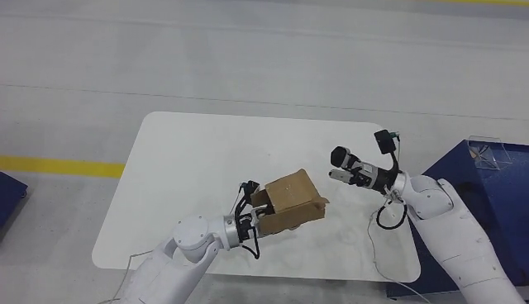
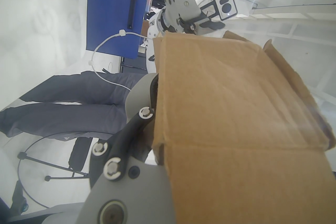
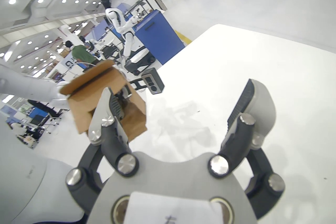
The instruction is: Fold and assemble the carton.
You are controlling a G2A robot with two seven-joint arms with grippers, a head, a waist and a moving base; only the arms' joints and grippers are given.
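Left gripper (image 1: 262,210) is pinching one wall of the carton (image 1: 293,198) just above the table's (image 1: 207,151) near edge, body apparently erected, end flaps not yet tucked, while right gripper (image 1: 338,165), farther toward the right edge, is hovering spread and empty.

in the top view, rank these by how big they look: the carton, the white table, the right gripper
1. white table, largest by far
2. carton, much smaller
3. right gripper, open, smallest, somewhat under the carton

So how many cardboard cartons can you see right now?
1. The carton is gripped by the left claw over the table's near side; the open right claw holds nothing. None seems hidden.
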